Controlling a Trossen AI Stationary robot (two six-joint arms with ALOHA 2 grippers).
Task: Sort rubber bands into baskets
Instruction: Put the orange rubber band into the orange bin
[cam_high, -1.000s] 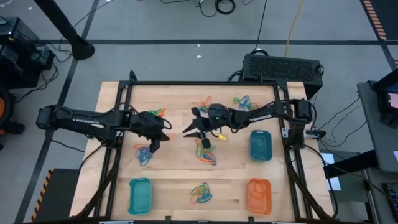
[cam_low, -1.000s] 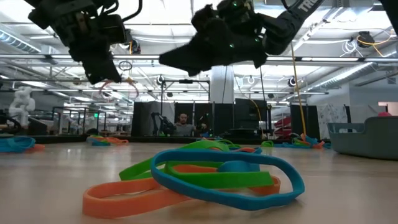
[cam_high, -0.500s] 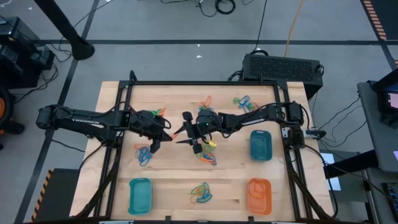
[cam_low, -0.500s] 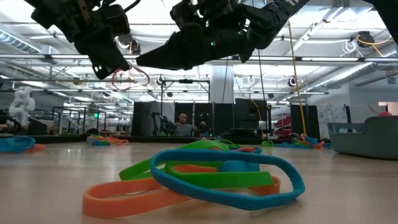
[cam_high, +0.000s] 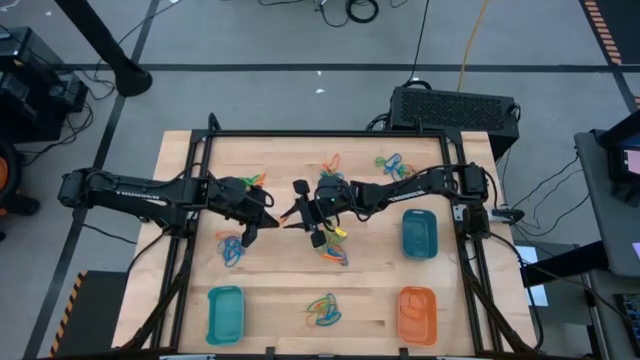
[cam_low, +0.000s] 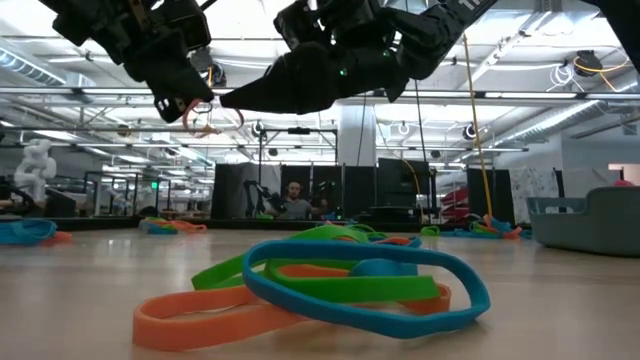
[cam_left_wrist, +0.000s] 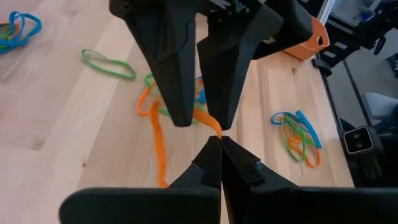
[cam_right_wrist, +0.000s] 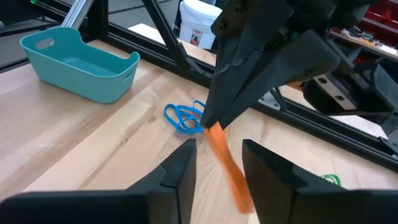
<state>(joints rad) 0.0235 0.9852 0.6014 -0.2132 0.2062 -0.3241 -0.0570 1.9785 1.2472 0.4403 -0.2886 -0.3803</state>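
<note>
Mid-table, your left gripper (cam_left_wrist: 214, 138) is pinched on a thin orange rubber band (cam_left_wrist: 158, 146) held above the wood; your right gripper (cam_right_wrist: 217, 155), fingers spread, straddles it, tips nearly touching.

The right gripper (cam_high: 292, 217) now sits closer to the left gripper (cam_high: 268, 216) than a second ago, having travelled across the table's middle until the two sets of fingertips nearly meet. Its fingers (cam_right_wrist: 180, 171) stand apart on either side of the orange rubber band (cam_left_wrist: 158, 144) (pinched in the left gripper's closed tips), narrower than half a second back. In the low view the left gripper (cam_low: 190, 100) has tilted slightly, and the dangling band loop (cam_low: 205, 120) sits a little higher.
</note>
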